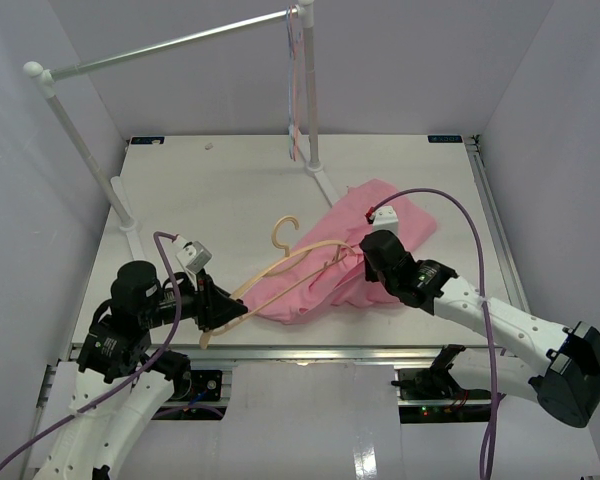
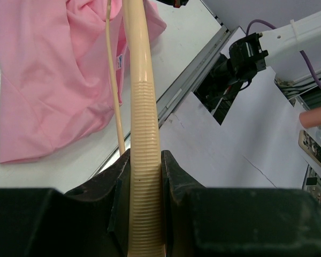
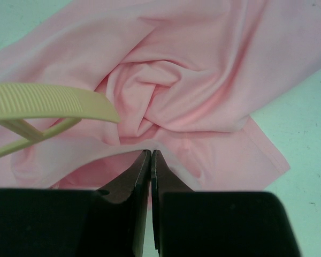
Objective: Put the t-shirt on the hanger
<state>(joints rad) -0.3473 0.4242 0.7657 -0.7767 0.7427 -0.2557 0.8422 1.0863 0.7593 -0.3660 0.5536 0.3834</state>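
Observation:
The light pink t-shirt [image 1: 380,215] lies crumpled on the white table [image 1: 210,190], right of centre. The pale tan hanger [image 1: 290,262] slants from lower left to the cloth, its hook [image 1: 285,232] pointing away from me. My left gripper [image 1: 225,312] is shut on the hanger's ribbed left arm [image 2: 142,107], which runs up between its jaws [image 2: 145,155]. The hanger's other arm tip [image 3: 48,101] rests on the t-shirt [image 3: 203,80]. My right gripper [image 3: 151,152] is shut on a pale folded edge of the t-shirt [image 2: 48,80], close to that tip.
A white clothes rack stands at the back, its rod [image 1: 170,45] running between a left post [image 1: 85,150] and a right post [image 1: 310,90]. Thin pink and blue hangers [image 1: 295,90] dangle by the right post. The table's metal front rail [image 1: 310,350] lies on the near side of both grippers.

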